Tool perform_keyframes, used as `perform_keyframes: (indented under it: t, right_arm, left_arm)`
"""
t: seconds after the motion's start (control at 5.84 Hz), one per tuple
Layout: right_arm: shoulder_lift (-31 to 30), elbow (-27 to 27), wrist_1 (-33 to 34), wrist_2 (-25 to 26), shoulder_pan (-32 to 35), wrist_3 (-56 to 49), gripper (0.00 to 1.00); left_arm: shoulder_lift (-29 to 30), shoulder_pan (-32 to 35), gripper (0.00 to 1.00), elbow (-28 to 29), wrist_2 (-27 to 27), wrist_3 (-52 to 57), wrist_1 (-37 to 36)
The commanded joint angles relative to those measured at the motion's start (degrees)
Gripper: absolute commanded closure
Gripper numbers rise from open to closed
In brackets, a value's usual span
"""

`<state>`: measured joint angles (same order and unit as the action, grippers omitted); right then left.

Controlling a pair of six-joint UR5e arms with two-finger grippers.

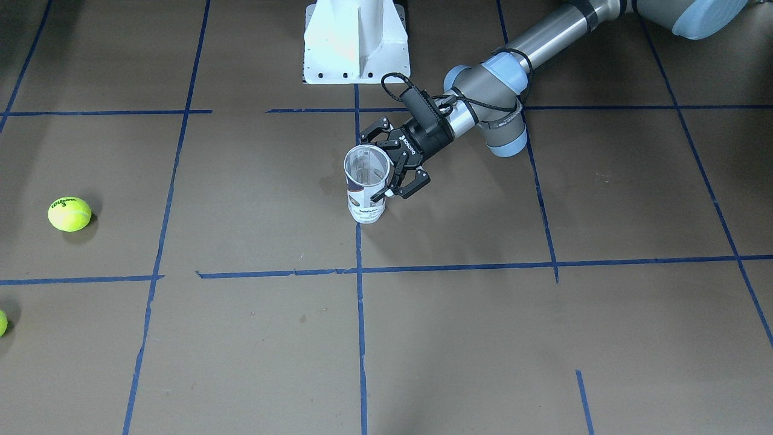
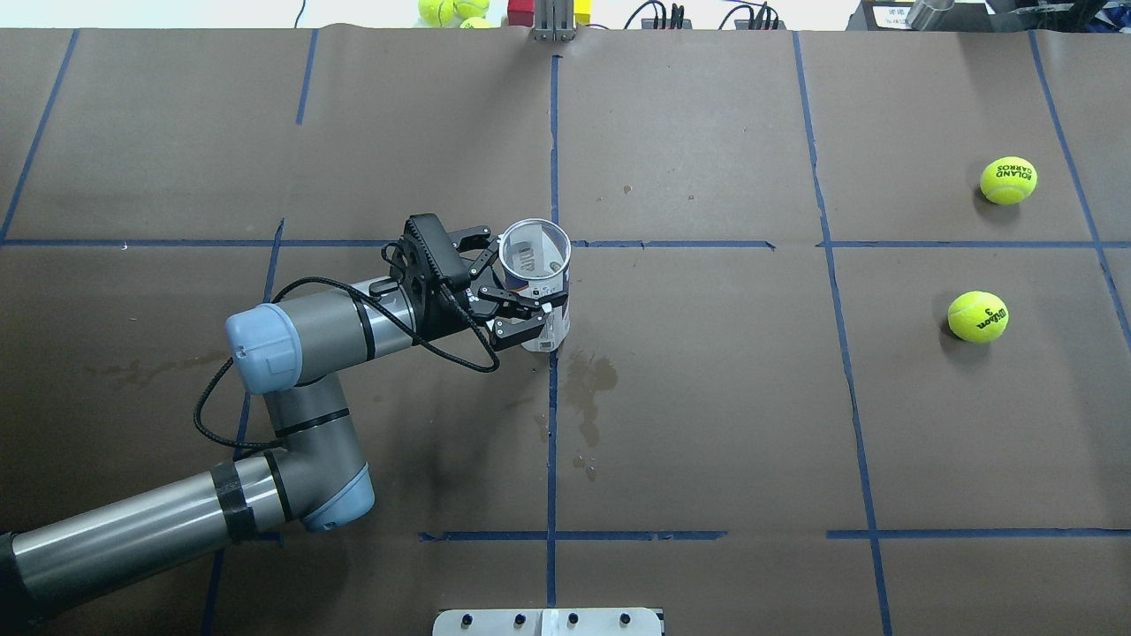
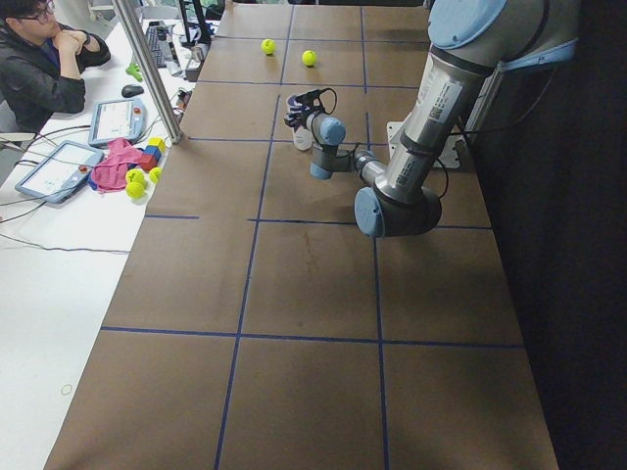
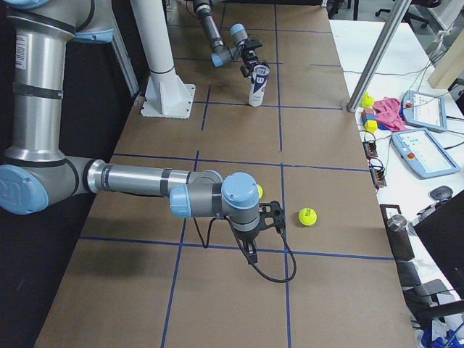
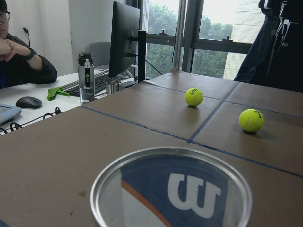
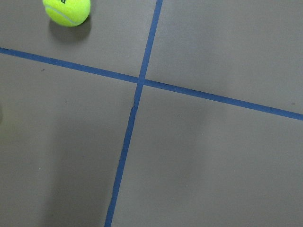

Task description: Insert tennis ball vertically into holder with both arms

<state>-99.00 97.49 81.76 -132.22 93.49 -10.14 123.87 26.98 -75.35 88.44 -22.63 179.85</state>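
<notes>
The holder (image 1: 366,187) is a clear tube with a navy and white label. It stands upright and open-topped at the table's middle, and it shows in the overhead view (image 2: 539,265) too. My left gripper (image 1: 379,169) comes in sideways and is closed on the tube near its rim (image 5: 170,156), one finger on each side. Two tennis balls (image 2: 977,316) (image 2: 1008,180) lie on the robot's right side of the table. My right gripper (image 4: 249,241) shows only in the right side view. It hangs well above the table beside one ball (image 4: 307,216). It is wide open.
The white pedestal base (image 1: 356,42) stands behind the holder. A damp stain (image 2: 588,380) marks the paper near the tube. More balls (image 2: 451,11) and blocks lie past the table's far edge. An operator (image 3: 39,59) sits at a desk with tablets.
</notes>
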Motion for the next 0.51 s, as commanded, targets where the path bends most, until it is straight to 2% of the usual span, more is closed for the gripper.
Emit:
perform_keyframes:
  t: [0.0,0.34]
  right_arm:
    - [0.2,0.2,0.0,-0.1,-0.1,-0.3,0.0]
    - [0.2,0.6,-1.7,-0.7,-1.5,1.0,0.0]
  left_arm:
    - [-0.2,-0.1,0.15,0.1,0.0,1.1,-0.1]
    - [-0.2,-0.4,0.15,0.2,-0.1,1.1,-0.2]
